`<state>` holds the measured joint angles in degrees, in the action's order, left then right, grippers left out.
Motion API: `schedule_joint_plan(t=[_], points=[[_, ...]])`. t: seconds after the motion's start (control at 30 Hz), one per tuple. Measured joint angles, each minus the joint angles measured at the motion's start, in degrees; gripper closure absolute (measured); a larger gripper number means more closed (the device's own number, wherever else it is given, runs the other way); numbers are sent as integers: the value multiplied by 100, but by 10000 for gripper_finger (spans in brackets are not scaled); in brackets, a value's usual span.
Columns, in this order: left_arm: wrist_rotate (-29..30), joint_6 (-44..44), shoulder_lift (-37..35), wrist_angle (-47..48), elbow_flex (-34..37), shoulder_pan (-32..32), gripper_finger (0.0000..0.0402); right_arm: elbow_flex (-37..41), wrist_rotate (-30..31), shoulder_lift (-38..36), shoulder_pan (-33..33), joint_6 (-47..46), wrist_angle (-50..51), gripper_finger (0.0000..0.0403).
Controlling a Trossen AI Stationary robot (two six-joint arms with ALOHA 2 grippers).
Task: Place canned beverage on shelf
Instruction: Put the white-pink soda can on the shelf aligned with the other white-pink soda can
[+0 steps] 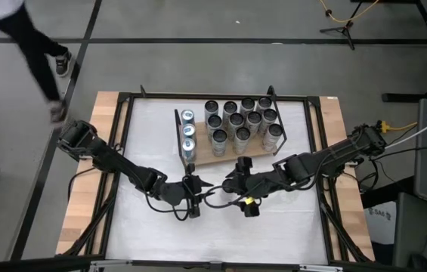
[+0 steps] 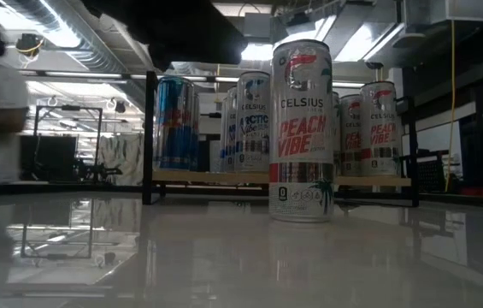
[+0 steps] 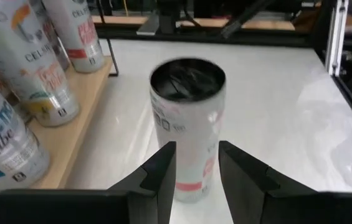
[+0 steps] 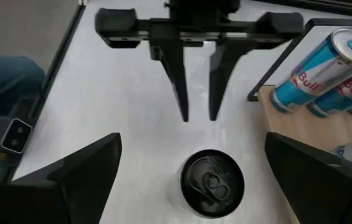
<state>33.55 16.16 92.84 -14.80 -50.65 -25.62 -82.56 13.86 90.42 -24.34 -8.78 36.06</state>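
Item: 1 can [image 3: 188, 124], upright on the tabletop [image 1: 273, 219] just in front of the shelf [image 1: 224, 159], between both arms.

Left pincer [image 3: 196, 165]: fingers narrowly apart, just short of the can, not clamped on it.

Right pincer [image 4: 191, 171]: fingers wide apart, hovering higher than the can without touching.

Risks you face: a narrow left gap may shove and tip the can; both pincers may collide over it; the crowded shelf leaves little room.

Legible: "CELSIUS PEACH VIBE"; "Red Bull" on the blue cans [image 4: 325, 74].

One camera looks straight down, one sits at tabletop level, and both close wrist cameras share the Celsius can [image 3: 187, 124].
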Motion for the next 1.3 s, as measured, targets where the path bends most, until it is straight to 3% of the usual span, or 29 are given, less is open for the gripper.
schedule_joint_plan(t=[0.7, 1.3], points=[[1, 28, -13, 78, 2, -106, 289, 26, 199, 694, 241, -491, 213, 13], [0, 32, -11, 136, 2, -106, 289, 28, -143, 1018, 340, -752, 494, 13]])
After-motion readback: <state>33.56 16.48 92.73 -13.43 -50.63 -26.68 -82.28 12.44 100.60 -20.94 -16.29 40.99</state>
